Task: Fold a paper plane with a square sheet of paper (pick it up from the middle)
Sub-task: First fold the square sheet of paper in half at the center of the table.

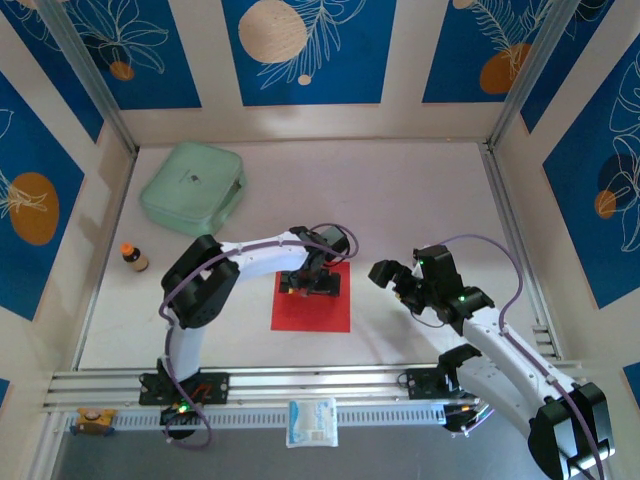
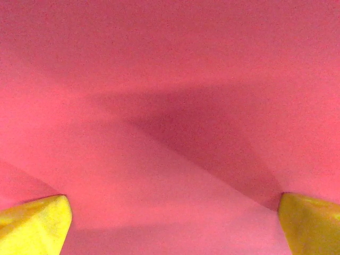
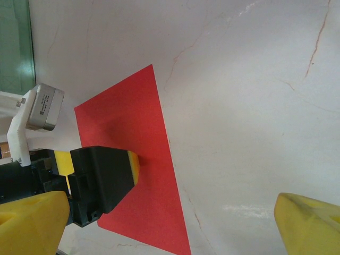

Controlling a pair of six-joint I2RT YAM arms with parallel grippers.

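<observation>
**Left claw lowered on the middle of the red sheet, right claw held ready beside it**

The square sheet of paper is seen lying flat on the pale surface, near the front edge and between the two arms. It is not yet folded: straight edges are seen in the right wrist view and no crease is made out.

The left claw is placed over the far half of the sheet, close to its middle. This is judged to answer the demand of the task that the paper is picked up from the middle. Its yellow pads are held wide apart. Between them red paper is seen, with a soft shadow and a slight ridge. Whether the pads already touch the paper cannot be told with certainty. Nothing is clamped.

The right claw is held just beside the right edge of the sheet, its fingers also spread apart and empty. This placing is judged to be a waiting position, from which a lifted edge could be taken over or pressed down.

The mint-green case is laid at the far left of the surface, and a small bottle with an orange cap is stood at the left side. Both are well apart from the sheet. A white packet is laid at the front rail.

As for writing, the sheet is plain. A small mark is seen on the case and bluish print on the packet, but both are too small to be read.
</observation>
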